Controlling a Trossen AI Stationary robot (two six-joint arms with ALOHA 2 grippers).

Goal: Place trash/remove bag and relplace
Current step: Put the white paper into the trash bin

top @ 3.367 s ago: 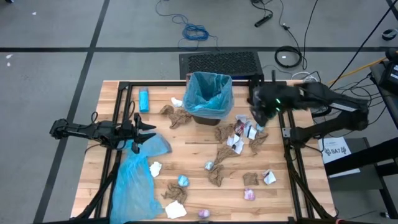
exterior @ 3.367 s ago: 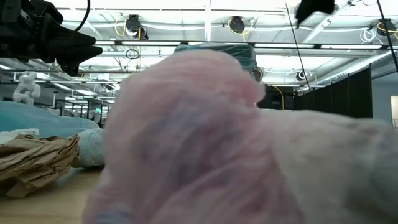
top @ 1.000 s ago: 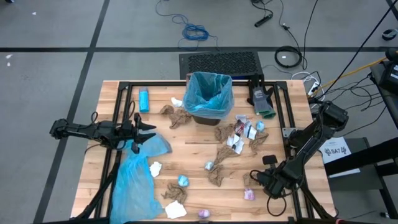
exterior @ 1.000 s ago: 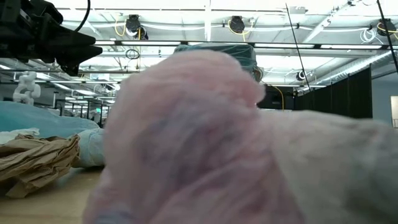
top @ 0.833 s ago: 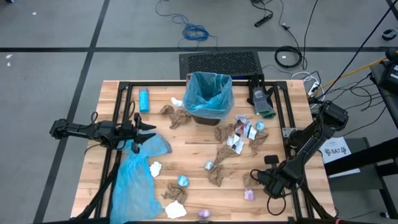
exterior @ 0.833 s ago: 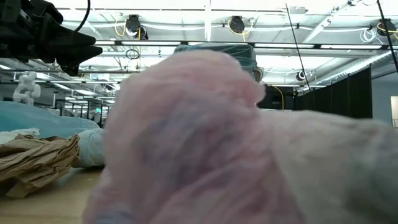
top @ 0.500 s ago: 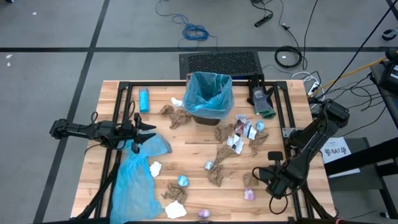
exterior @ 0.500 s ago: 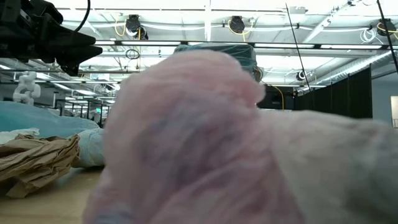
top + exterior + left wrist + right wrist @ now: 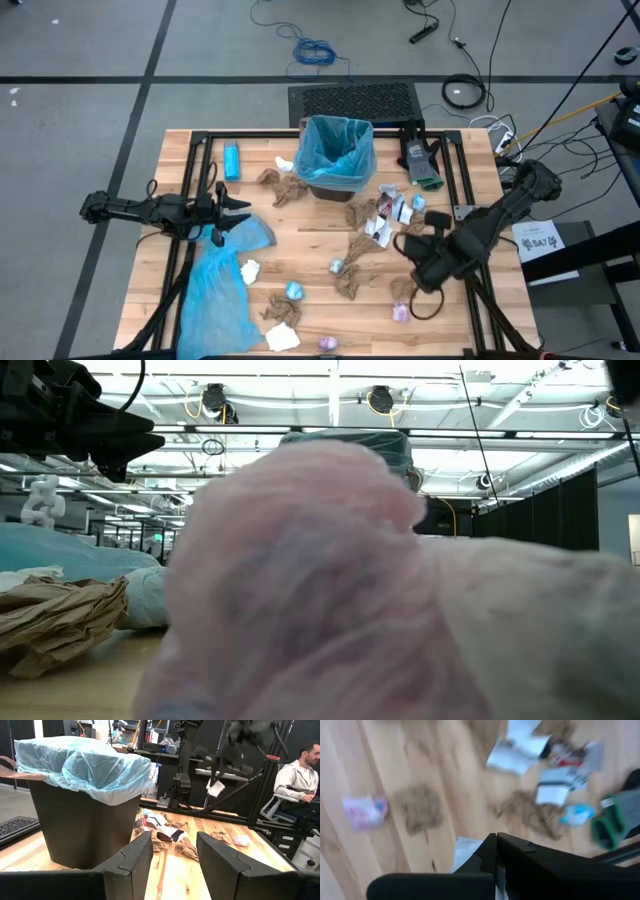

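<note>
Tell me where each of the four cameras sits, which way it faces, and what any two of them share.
High view: overhead, looking straight down on the wooden table; both arms show.
Low view: table height, blocked by a pink wrapper.
Left wrist view: past the open left gripper at the black bin with blue liner.
Right wrist view: down past the right gripper, shut on a white paper scrap.
Shared: high and left wrist views both show the bin.

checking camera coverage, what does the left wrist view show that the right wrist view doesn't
Only the left wrist view: the lined bin, a seated person, and the right arm lifting a white scrap. Only the right wrist view: the pink wrapper from above and the right gripper shut on that scrap. Both: the wooden table strewn with trash.
</note>
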